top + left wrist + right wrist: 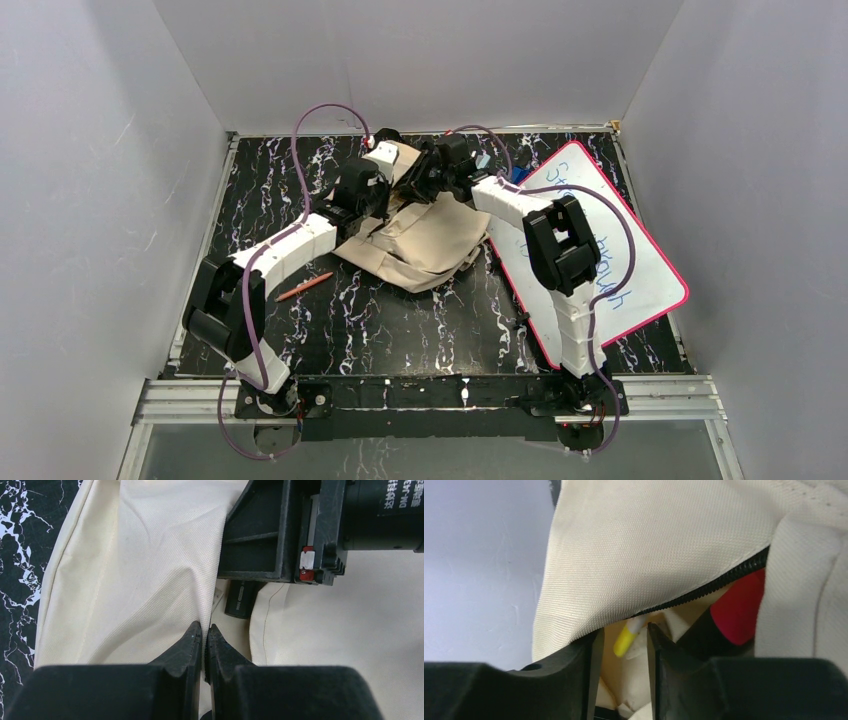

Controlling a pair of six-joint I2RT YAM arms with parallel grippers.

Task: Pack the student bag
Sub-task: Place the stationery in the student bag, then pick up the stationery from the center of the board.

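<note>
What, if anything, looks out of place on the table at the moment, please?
A reddish pencil lies loose on the table, left of the student bag. The pink-framed whiteboard lies skewed, one corner seemingly past the right edge.

The student bag is cream woven cloth with a black zipper just above the black right gripper. Just beyond that claw's tips sits a yellow thing, and to their right a red patch, perhaps a cap, too blurred to tell. Left of the black left gripper, the table is black with white marbled veins.
</note>
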